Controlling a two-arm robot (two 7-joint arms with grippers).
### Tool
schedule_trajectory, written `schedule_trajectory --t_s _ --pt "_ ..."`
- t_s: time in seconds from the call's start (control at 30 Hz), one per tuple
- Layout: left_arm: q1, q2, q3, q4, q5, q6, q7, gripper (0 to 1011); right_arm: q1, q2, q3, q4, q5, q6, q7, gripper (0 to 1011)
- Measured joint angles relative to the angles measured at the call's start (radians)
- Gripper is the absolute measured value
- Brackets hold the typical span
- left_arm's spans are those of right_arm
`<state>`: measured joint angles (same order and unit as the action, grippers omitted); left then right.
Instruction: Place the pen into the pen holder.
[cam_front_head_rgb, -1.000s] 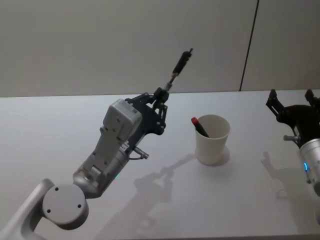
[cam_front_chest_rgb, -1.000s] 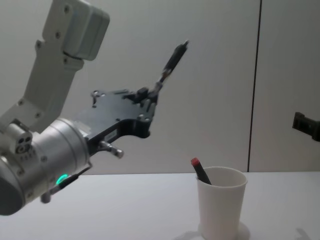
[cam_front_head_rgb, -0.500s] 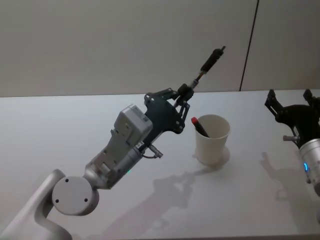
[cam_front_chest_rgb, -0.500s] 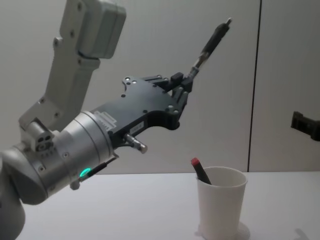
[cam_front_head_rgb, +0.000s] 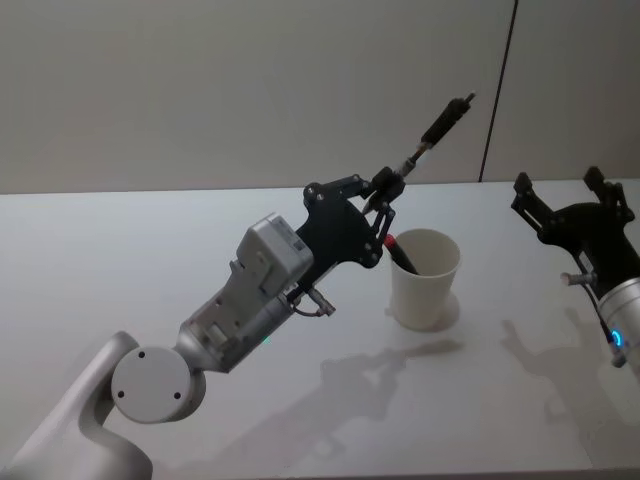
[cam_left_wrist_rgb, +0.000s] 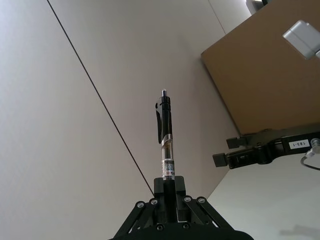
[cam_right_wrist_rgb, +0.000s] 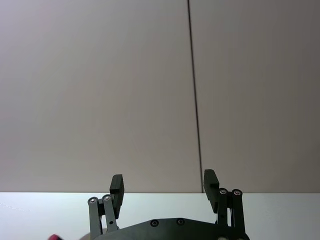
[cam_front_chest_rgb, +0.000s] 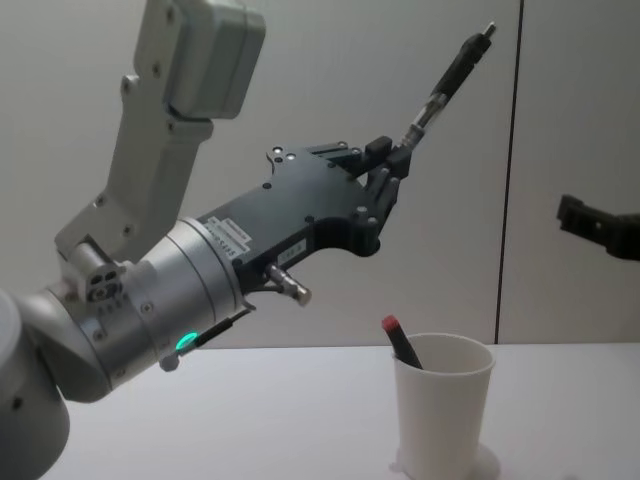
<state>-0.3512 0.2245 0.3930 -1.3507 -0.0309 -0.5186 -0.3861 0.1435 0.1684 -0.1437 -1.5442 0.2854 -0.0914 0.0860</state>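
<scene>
The white table (cam_front_head_rgb: 100, 260) carries one thing of mine to mind, and over it my left arm reaches forward and up from the near left corner toward the far edge. My left gripper (cam_front_head_rgb: 385, 185) hangs in the air just to the left of the pen holder's rim and higher than it, its jaws clamped on the lower end of the pen. My right gripper (cam_front_head_rgb: 557, 182) hovers over the right edge of the table, well apart from the cup, its jaws spread wide with nothing between them; the right wrist view shows the two black fingers (cam_right_wrist_rgb: 116, 182) standing apart against the wall. The pen holder (cam_front_head_rgb: 425, 285), a plain white paper cup, stands upright on the table toward the far edge, right of the middle. The pen (cam_front_head_rgb: 445, 118), black with a clear section near my fingers, is wholly in the air: it slants up and to my right from the gripper, its clip end highest, above the cup and outside it. Inside the cup a dark pen with a red end (cam_front_head_rgb: 398, 250) leans against the left side of the rim.
</scene>
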Motion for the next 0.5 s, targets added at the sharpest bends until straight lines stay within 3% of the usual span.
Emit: schedule_trajectory --t_s 0.23,0.5 --pt "-0.005 -0.003 0.001 0.007 -0.001 -0.011 -0.01 126 -0.026 0.02 0.007 -0.048 0.052 0.002 0.091 1002" --pt "-0.008 -0.005 0.001 0.012 -0.001 -0.018 -0.016 126 -0.052 0.046 0.017 -0.095 0.145 0.017 0.21 1002"
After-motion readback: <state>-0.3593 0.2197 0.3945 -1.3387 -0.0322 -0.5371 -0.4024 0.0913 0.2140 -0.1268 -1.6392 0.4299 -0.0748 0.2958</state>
